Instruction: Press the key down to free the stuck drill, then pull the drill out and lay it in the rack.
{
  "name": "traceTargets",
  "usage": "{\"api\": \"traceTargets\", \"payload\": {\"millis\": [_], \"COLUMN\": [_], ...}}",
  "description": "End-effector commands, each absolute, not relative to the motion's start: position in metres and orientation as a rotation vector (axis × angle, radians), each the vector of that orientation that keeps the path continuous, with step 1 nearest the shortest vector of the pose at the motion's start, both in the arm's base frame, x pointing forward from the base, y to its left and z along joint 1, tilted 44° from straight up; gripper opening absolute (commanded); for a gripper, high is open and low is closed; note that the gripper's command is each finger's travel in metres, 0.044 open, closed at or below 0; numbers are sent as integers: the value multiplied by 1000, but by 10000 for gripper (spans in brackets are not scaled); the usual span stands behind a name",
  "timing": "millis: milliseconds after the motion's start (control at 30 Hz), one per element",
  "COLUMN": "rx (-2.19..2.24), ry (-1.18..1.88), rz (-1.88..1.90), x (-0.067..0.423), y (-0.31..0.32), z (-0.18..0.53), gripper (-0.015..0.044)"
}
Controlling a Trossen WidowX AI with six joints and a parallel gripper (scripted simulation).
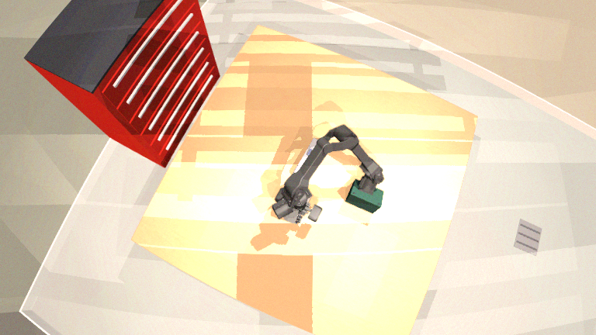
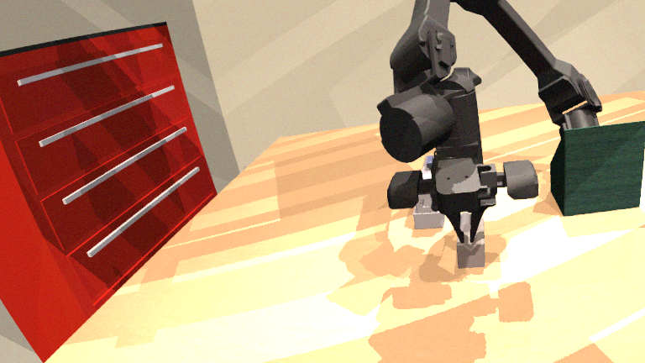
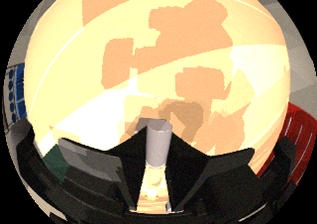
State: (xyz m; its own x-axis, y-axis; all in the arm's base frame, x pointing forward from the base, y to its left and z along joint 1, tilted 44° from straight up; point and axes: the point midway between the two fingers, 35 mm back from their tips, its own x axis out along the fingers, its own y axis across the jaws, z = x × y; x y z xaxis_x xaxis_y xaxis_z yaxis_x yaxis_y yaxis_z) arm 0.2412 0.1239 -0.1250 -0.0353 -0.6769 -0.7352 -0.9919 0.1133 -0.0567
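The gripper (image 2: 468,239) (image 3: 158,135) is shut on the drill, a plain grey cylinder (image 2: 464,222) (image 3: 158,147) that lies level between the fingertips, one end toward the exterior camera. The rack, a small grey block with a V notch (image 2: 470,256), stands directly under the fingertips. The drill is over or in the notch; contact cannot be told. A sliver of the rack shows behind the fingers in the wrist view. Behind the gripper is the pale grey holder (image 2: 428,220) with a blue part (image 2: 428,162) at its far end, mostly hidden by the arm. The key cannot be made out.
The arm's base stands on a dark green block (image 1: 365,197) (image 2: 601,169) to the right. A red drawer cabinet (image 1: 103,112) (image 2: 18,225) with silver handles stands at the table's left edge. A grey slotted plate (image 1: 528,236) lies off the table at far right.
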Motion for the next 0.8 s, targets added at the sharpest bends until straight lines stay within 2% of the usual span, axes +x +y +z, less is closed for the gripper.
{"api": "traceTargets", "payload": {"millis": [0,767], "rx": [-1620,-1621], "ry": [1773,1774], "rz": [652,651], "x": [238,237], "y": [127,103], "z": [-125,-152], "gripper": [0,0]}}
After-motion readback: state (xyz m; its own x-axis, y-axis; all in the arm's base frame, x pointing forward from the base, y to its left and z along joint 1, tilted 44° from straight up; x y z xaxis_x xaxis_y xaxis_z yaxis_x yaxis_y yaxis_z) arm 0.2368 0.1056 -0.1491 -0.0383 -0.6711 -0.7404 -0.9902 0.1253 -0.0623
